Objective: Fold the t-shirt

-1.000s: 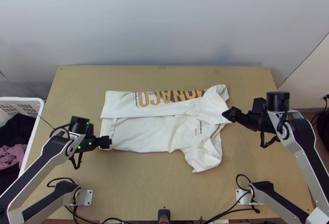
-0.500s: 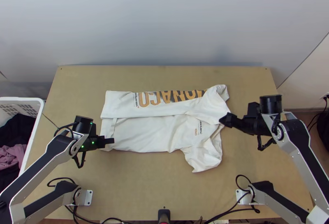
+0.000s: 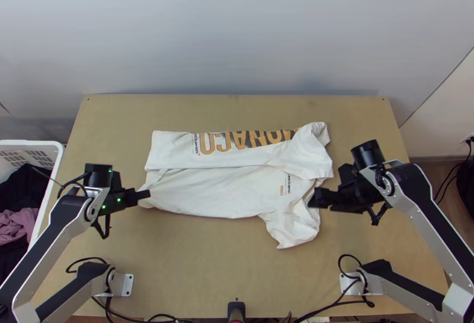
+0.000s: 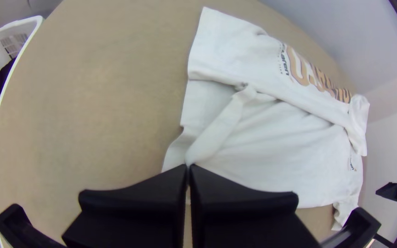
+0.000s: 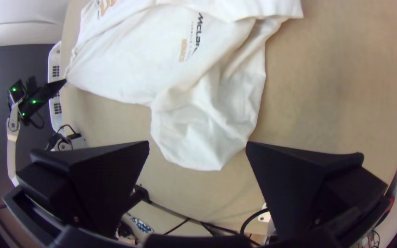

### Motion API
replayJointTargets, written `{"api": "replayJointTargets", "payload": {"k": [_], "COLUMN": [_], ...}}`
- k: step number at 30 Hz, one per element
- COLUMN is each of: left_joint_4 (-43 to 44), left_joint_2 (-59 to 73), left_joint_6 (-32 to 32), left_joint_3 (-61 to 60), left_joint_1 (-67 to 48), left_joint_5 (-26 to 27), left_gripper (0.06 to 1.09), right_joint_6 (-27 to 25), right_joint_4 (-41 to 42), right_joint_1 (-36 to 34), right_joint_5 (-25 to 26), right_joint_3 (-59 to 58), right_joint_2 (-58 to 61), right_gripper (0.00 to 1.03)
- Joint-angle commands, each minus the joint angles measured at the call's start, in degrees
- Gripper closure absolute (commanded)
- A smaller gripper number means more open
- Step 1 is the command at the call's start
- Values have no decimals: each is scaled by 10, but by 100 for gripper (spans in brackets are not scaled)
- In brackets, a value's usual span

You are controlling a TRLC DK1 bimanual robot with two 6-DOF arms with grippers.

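Near-side fold: I am judging this as the step in hand, with the near half of the t-shirt point(image 3: 213, 191) needing to go toward 12 o'clock on the top view, over to the far panel point(image 3: 172, 150) that is already lying folded in.
Near sleeve point(image 3: 293, 229): it is sticking out rumpled at the shirt's 4 o'clock, so I am planning to bracket it low, pinch its cloth alone and lift only once the grip is sure.
Both ends: I am wanting to raise them together, stretching lightly between them, then lay them down evenly; if one end is leading, the fold may be twisting or the far panel dragging.
Hem strip point(image 4: 219, 128): it is running slantwise from my grip, so I am expecting a crease there unless I am easing it straight.
Left gripper point(image 4: 188, 167): my fingers are pressing together on the near hem corner, at the shirt's 9 o'clock; the body is lying toward 3 o'clock from me, the far panel toward 1 to 2.
Right gripper point(image 5: 197, 143): my fingers are standing wide apart, pinching nothing, at the shirt's 3 to 4 o'clock; the near sleeve is lying just beside, toward 7 o'clock, the body toward 9 to 10.
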Motion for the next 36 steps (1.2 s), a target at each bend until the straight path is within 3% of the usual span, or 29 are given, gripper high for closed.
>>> {"api": "replayJointTargets", "payload": {"k": [1, 18, 26, 32, 34, 36], "left_joint_4": [-12, -11, -8, -7, -7, -7], "left_joint_2": [-24, -25, -19, -10, -9, -7], "left_joint_6": [15, 9, 7, 2, 0, 0], "left_joint_3": [-18, -11, -6, 3, 4, 5], "left_joint_1": [30, 22, 21, 19, 17, 13], "left_joint_5": [0, 0, 0, 0, 0, 0], "left_gripper": [105, 105, 105, 105, 105, 105], "right_joint_6": [-37, -55, -57, -57, -57, -57], "right_joint_4": [-84, -70, -25, -2, 16, 23], "right_joint_1": [43, 123, 136, 149, 149, 148], "right_joint_5": [-29, -29, -20, -5, -1, -1], "right_joint_3": [-20, -46, -69, -71, -76, -77], "right_joint_2": [20, 143, 149, 149, 145, 142], "right_gripper": [5, 5, 15, 17, 29, 34]}}
